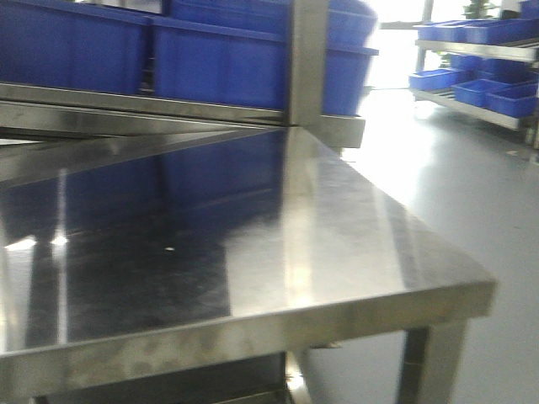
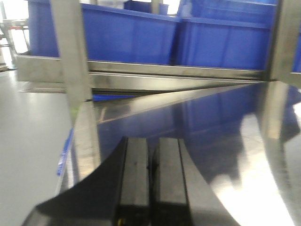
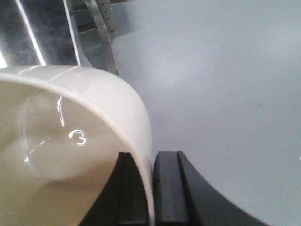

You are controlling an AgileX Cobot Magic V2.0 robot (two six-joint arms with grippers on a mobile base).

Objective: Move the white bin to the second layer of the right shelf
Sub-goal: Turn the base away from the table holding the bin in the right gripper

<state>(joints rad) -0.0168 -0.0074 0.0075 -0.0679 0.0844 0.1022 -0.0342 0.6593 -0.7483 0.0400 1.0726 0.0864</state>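
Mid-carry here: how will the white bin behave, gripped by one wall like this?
Probably slippery: the white bin looks glossy, with glints inside, so it may slide in the right gripper. Likely light, since what shows of its inside looks empty. Held by one thin wall only, it may tilt or flex if swung.

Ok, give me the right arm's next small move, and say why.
Probably hold the grip and carry the white bin rightward, level. The right jaws pinch its wall, only grey floor and the steel table edge show beyond it, and no roller shelf level appears in the right wrist view.
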